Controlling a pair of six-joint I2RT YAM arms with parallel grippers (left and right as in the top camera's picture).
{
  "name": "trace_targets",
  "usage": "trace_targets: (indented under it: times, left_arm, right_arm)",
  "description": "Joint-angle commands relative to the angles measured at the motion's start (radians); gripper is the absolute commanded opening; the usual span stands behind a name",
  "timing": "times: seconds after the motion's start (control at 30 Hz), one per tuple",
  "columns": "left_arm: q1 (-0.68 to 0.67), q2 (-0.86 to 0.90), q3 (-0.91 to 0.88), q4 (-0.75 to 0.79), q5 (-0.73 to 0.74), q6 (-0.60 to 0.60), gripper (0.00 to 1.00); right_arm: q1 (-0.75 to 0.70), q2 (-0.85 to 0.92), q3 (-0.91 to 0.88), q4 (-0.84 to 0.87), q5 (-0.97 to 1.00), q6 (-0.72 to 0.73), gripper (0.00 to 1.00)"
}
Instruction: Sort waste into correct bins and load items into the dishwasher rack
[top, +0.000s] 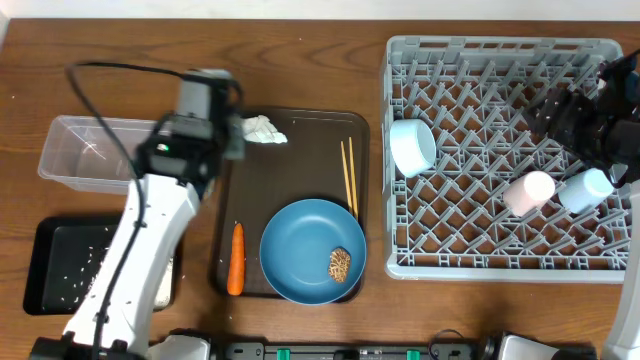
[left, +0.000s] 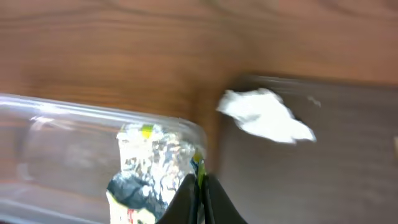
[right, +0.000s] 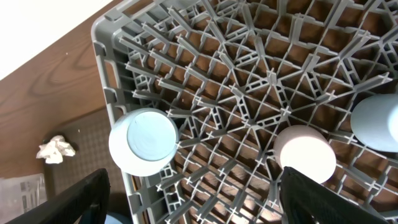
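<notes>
My left gripper (left: 200, 186) is shut on the yellow-green and silver wrapper (left: 155, 162), held above the near edge of the clear tub (left: 74, 118), (top: 85, 150). The crumpled white tissue (top: 264, 129), (left: 264, 115) lies at the back of the brown serving tray (top: 300, 170). The carrot (top: 236, 258), the chopsticks (top: 348, 175) and the blue plate (top: 310, 250) with a brown food lump (top: 340, 265) are on that tray. The black tray (top: 55, 262) holds rice grains. My right gripper (right: 193, 199) is open over the grey rack (top: 500, 160), which holds the pale blue bowl (top: 412, 146), pink cup (top: 528, 192) and light-blue cup (top: 585, 190).
The left arm (top: 140, 250) stretches from the front edge over the black tray to the tub. The right arm (top: 600, 110) hangs over the rack's right side. Bare wood table (top: 200, 60) lies behind the tub and tray.
</notes>
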Motion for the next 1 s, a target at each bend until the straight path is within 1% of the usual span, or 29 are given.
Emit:
trace_targets:
  times: [0.0,0.07,0.13,0.17,0.2,0.23,0.27,0.33,0.5,0.83,0.97]
  left_arm:
    - [0.078,0.043,0.003,0.040,-0.055,0.055,0.06]
    - [0.109,0.070,0.003,0.048,-0.052,0.056,0.06]
    - [0.132,0.097,0.003,0.042,0.010,0.056,0.06]
    - [0.137,0.104,0.003,0.039,0.057,0.056,0.12]
    - [0.137,0.108,0.003,0.037,0.106,0.056,0.26]
    - [0.136,0.109,0.003,0.035,0.159,0.056,0.50]
    - [0.133,0.109,0.003,0.035,0.205,0.055,0.54]
    - [0.123,0.109,0.003,0.053,0.270,0.052,0.56]
    - [0.087,0.149,0.000,0.125,0.332,0.053,0.56]
    - [-0.005,0.403,0.000,0.328,0.335,0.112,0.56]
    - [-0.025,0.459,0.000,0.352,0.335,0.112,0.56]
  right_arm:
    - [-0.010,-0.013,0.001,0.002,-0.001,-0.001,0.81]
    - [-0.010,-0.013,0.001,-0.002,-0.001,-0.001,0.81]
    - [-0.010,-0.013,0.001,-0.006,-0.001,-0.001,0.81]
    - [-0.010,-0.013,0.001,-0.005,-0.001,-0.001,0.81]
    - [-0.010,-0.013,0.001,-0.005,-0.001,-0.001,0.81]
    - [-0.010,-0.013,0.001,-0.003,-0.001,-0.001,0.81]
    - [-0.010,-0.013,0.001,-0.001,-0.001,-0.001,0.81]
    - [-0.010,-0.013,0.001,-0.001,-0.001,-0.001,0.81]
    - [-0.010,-0.013,0.001,-0.001,0.000,-0.001,0.82]
    - [-0.010,-0.013,0.001,-0.002,-0.001,-0.001,0.82]
    - [-0.010,-0.013,0.001,-0.002,-0.001,-0.001,0.82]
